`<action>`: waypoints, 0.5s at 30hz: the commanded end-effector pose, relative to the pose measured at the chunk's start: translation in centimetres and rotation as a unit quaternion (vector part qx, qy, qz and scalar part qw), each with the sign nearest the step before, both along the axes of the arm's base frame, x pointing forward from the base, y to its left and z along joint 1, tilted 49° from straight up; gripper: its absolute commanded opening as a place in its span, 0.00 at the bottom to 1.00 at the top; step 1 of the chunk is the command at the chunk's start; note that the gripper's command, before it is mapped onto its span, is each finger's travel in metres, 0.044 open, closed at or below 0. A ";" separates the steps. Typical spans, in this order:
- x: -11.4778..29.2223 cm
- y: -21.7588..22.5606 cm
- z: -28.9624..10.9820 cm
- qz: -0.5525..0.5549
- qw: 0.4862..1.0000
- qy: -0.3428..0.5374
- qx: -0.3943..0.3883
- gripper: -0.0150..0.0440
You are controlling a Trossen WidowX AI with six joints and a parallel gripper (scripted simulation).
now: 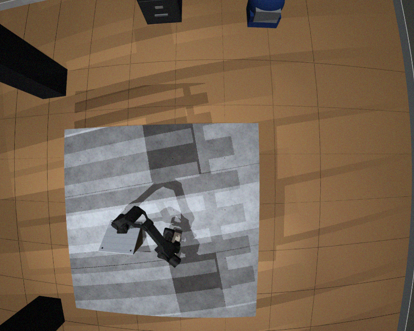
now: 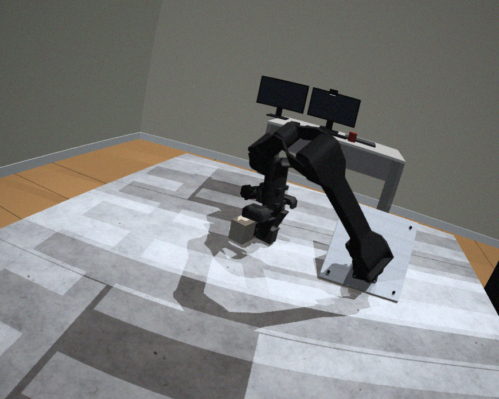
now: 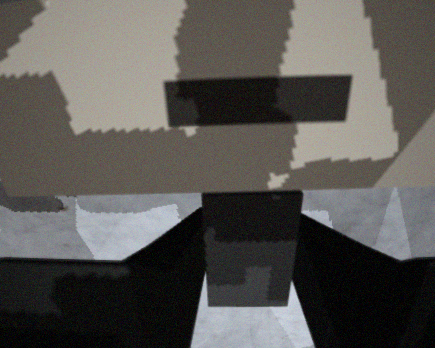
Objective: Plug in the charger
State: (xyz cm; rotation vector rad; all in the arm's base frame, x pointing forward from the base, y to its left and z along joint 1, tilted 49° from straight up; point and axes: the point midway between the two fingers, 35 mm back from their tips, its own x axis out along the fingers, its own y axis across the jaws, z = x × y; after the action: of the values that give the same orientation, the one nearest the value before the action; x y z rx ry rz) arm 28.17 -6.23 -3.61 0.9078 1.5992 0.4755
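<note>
My gripper [image 3: 243, 216] [image 2: 263, 223] [image 1: 171, 238] is shut on the dark, block-shaped charger [image 3: 252, 260], low over the table. The charger's front end sits against the beige face of the power strip [image 3: 110, 75] [image 2: 241, 230] [image 1: 178, 236]. No prongs show between the charger and the strip in the wrist view. A dark rectangular recess [image 3: 257, 100] lies on the strip's face straight ahead of the charger. In the top and exterior views the strip is a small beige-grey box right at the fingers, and the charger is hidden by the gripper.
The arm's base stands on a grey mounting plate [image 2: 396, 240] [image 1: 116, 244]. A white desk [image 2: 370, 159] with two monitors stands beyond the table. Black cabinets [image 1: 21, 67], a filing cabinet [image 1: 160, 10] and a blue bin [image 1: 264, 14] stand on the floor around it.
</note>
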 end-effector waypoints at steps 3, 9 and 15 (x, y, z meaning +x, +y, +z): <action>1.0 -0.2 -0.1 -0.002 1.000 -0.012 -0.004 0.25; 1.2 -0.2 -0.1 -0.002 1.000 -0.012 -0.004 0.25; 1.5 -0.2 -0.2 -0.002 1.000 -0.012 -0.004 0.25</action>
State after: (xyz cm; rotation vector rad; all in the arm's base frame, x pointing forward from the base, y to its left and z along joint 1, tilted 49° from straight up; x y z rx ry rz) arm 28.54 -6.31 -3.67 0.9094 1.6053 0.4741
